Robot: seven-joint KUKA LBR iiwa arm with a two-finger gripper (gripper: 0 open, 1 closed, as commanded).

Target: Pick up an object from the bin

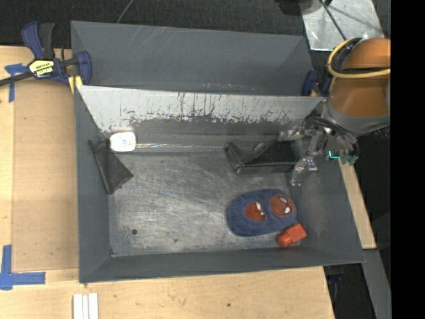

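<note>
- Gripper (pixel 302 168): I am watching it hanging low beside the right wall of the bin (pixel 199 264), about midway along that wall. I am not able to tell whether it is spread or pressed together.
- Dark flat object (pixel 262 158): it is lying just beside the gripper, on the side toward the bin's middle, below the back wall.
- Blue oval soft object (pixel 240 221): it is carrying two orange-red patches and is lying on the floor toward the front-right corner. It is near the gripper but apart from it.
- Small orange-red block (pixel 291 235): it is sitting just beside the blue object, nearer the front-right corner.
- Small white object (pixel 123 141): it is resting in the back-left corner.
- Dark grey wedge (pixel 111 168): it is lying along the left wall, just beside the white object.
- Orange cover (pixel 362 78): I am seeing this part of the arm standing over the back-right corner.
</note>
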